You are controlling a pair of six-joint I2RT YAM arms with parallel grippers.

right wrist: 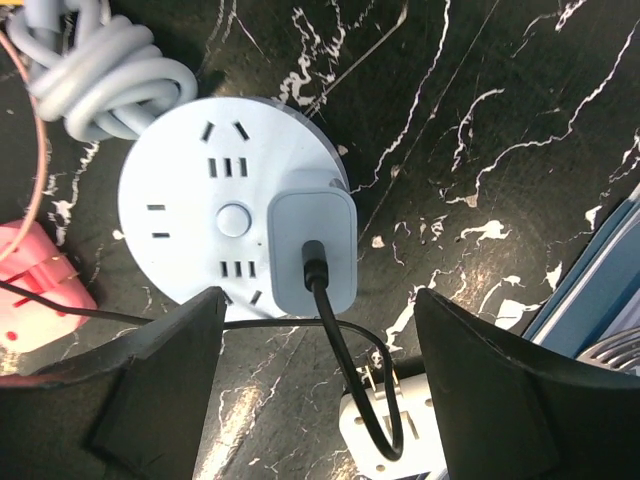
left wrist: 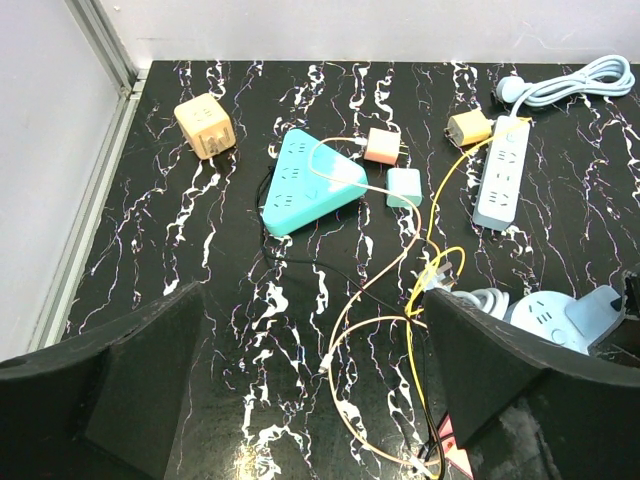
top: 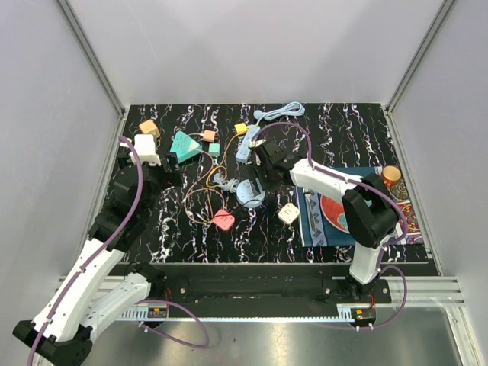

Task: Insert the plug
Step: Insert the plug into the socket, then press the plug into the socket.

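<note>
plug (right wrist: pixel 312 250) sits flush in round socket hub (right wrist: pixel 180 215), centre of right wrist view. right gripper (right wrist: pixel 320 300) jaws apart, straddling plug, touching nothing: plug looks home, jaws about to close on it. left gripper (left wrist: pixel 315 300) spread wide, empty, waiting low in frame, clear of cables.

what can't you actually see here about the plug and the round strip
- Right wrist view: prongs of the adapter, hidden under its own body on the round strip; seating depth unclear.
- Right wrist view: white charger, cut off by the bottom edge.
- Top view: round strip partly covered by the right gripper; adapter too small.
</note>
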